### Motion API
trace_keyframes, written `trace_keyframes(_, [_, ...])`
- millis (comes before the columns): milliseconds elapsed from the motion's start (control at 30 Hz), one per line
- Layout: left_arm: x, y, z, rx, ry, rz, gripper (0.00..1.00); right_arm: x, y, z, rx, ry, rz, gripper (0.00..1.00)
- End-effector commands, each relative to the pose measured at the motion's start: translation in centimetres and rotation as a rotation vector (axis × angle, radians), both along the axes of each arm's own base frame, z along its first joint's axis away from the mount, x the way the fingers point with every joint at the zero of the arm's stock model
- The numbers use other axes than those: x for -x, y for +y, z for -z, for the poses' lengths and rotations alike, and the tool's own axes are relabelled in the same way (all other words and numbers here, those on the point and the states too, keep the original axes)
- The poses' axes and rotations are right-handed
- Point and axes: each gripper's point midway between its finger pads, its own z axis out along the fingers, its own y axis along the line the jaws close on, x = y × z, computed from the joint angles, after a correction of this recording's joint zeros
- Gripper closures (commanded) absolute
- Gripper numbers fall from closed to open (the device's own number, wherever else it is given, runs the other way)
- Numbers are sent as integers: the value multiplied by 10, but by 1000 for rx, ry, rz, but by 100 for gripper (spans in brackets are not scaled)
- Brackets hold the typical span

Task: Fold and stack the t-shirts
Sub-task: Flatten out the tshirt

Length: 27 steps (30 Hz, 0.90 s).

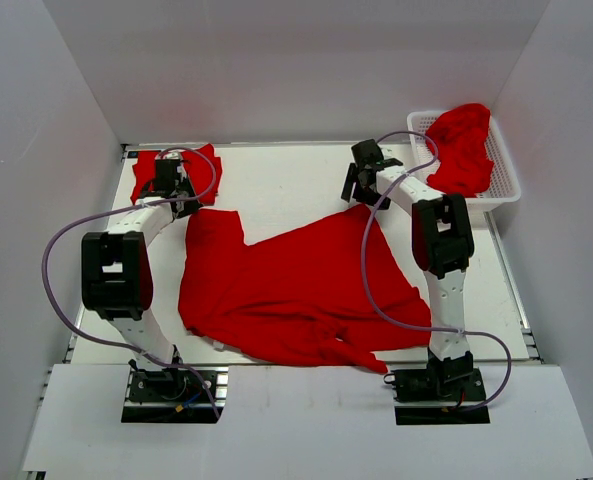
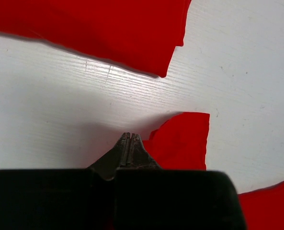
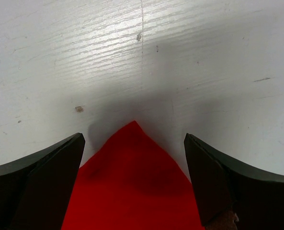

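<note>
- Across the middle of the desk [image 1: 286, 180] lies the spread t-shirt [image 1: 296, 290], flat but rumpled along its near edge.
- At the far left corner sits the folded t-shirt [image 1: 198, 165].
- Left hand [image 2: 128, 139]: fingers pressed together with no gap; a red corner lies just beside the tips (whether it is pinched, I cannot tell).
- Right hand [image 3: 133, 136]: fingers wide apart and holding nothing, a pointed corner of the spread t-shirt flat on the desk between them.
- At far right, the white lattice basket [image 1: 504, 170] holds a crumpled t-shirt [image 1: 463, 150].
</note>
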Motion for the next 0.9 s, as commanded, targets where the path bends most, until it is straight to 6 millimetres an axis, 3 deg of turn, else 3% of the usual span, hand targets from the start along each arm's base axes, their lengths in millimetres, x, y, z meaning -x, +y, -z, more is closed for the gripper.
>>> trace_keyframes(0, [-2, -6, -37, 3, -94, 39, 100, -9, 0, -2, -25, -25, 30, 10])
trace_keyframes(300, [4, -6, -41, -4, -103, 45, 100, -8, -2, 23, -17, 16, 45, 11])
trace_keyframes(467, [5, -7, -45, -5, -112, 58, 100, 8, -5, 33, -24, 59, 62, 26])
trace_keyframes(533, [5, -7, -49, -5, -121, 58, 100, 16, -7, 38, -16, 75, 66, 26])
trace_keyframes(633, [5, -7, -53, -5, -131, 58, 100, 30, -7, 31, -29, 70, 67, 34])
trace_keyframes(700, [5, -8, -53, 1, -131, 65, 100, 28, -5, 27, -43, 45, 66, 48])
trace_keyframes(867, [8, -13, -49, 1, -120, 74, 100, 34, -7, 27, -33, 59, 61, 54])
